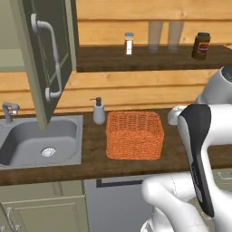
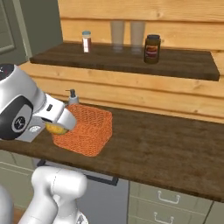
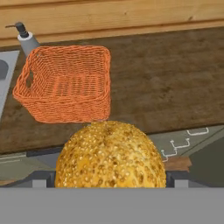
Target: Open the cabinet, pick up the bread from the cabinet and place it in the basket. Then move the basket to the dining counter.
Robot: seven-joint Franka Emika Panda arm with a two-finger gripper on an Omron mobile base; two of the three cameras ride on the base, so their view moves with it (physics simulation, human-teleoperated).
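My gripper (image 3: 111, 180) is shut on the bread (image 3: 111, 157), a round golden seeded lump that sits between the fingers. The hand hangs just in front of the worktop's front edge, with the bread (image 2: 55, 128) tucked under my gripper (image 2: 57, 127). The orange wicker basket (image 3: 65, 83) stands empty on the worktop a little ahead of the bread. That basket (image 1: 134, 134) sits right of the sink; from the other side the basket (image 2: 85, 129) is behind the hand. One door of the cabinet (image 1: 45, 59) stands swung open above the sink. The dining counter is out of view.
A steel sink (image 1: 41, 140) with a tap lies left of the basket. A soap dispenser (image 1: 99, 111) stands behind the basket's left corner. The wall shelf (image 2: 131, 61) carries a shaker bottle (image 2: 86, 41), two glasses and a dark jar (image 2: 152, 49). Worktop extends to the right.
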